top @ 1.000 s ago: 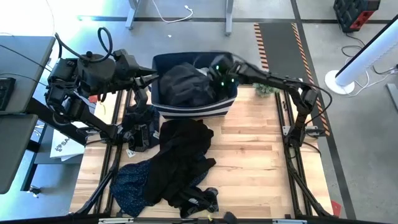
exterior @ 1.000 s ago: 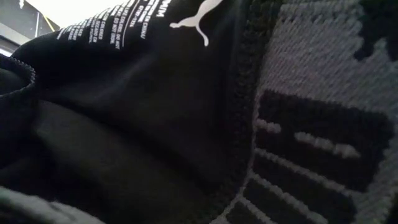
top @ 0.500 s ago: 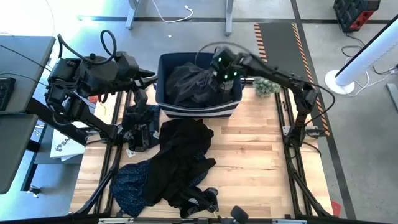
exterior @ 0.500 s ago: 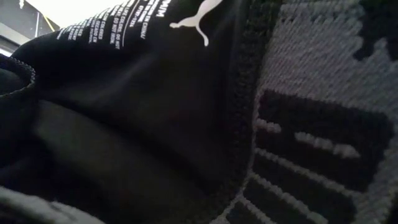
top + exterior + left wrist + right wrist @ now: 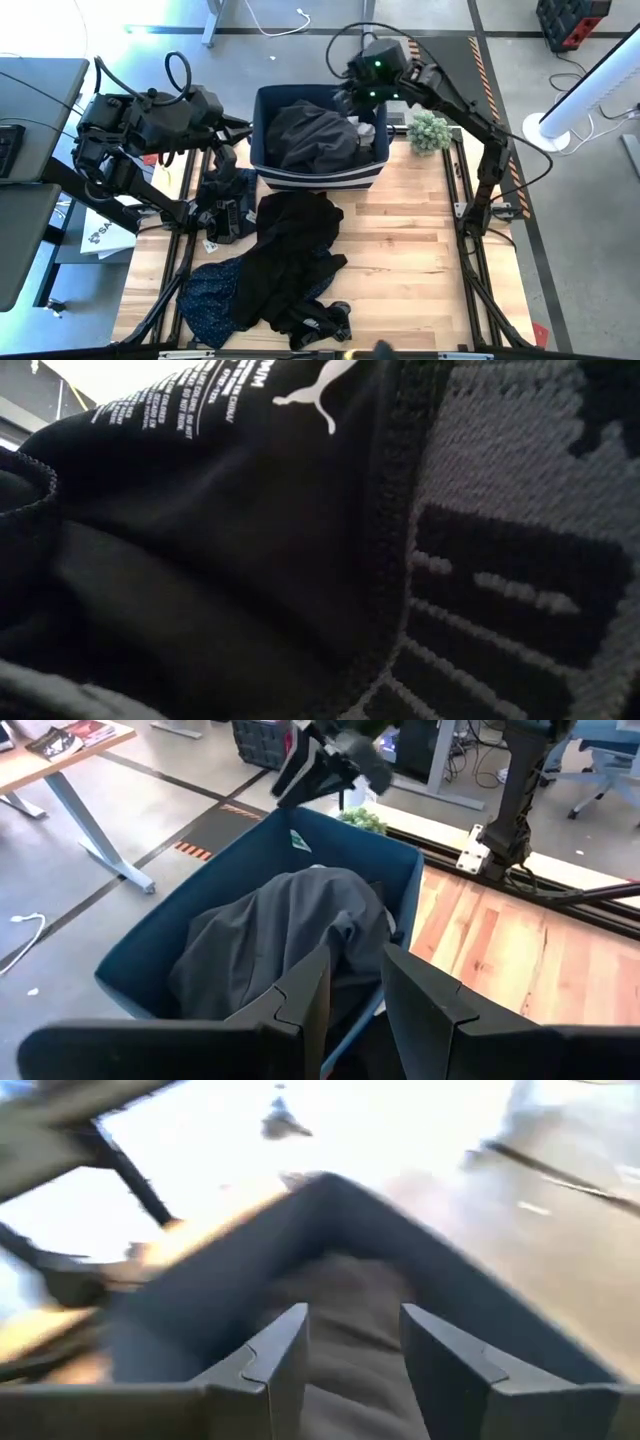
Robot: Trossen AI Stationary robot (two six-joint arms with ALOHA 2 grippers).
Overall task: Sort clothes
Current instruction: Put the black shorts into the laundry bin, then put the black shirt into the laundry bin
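Clothes are seen in two places: a dark garment (image 5: pixel 312 135) is heaped inside the navy bin (image 5: pixel 318 178) at the far edge of the counter (image 5: pixel 410 240), and a black pile (image 5: pixel 295 255) is spread on the wood in front of the bin, with a speckled navy piece (image 5: pixel 208 290) beside it. The right pincer (image 5: pixel 362 98) is held above the bin's far right corner, fingers parted and empty. The left pincer (image 5: pixel 352 990) is parked just left of the bin, likewise parted and empty. The low view is filled by black fabric (image 5: pixel 220 560).

The right tool (image 5: pixel 350 1370), fingers apart, hangs over dark clothes (image 5: pixel 345 1295) in the bin (image 5: pixel 480 1305).
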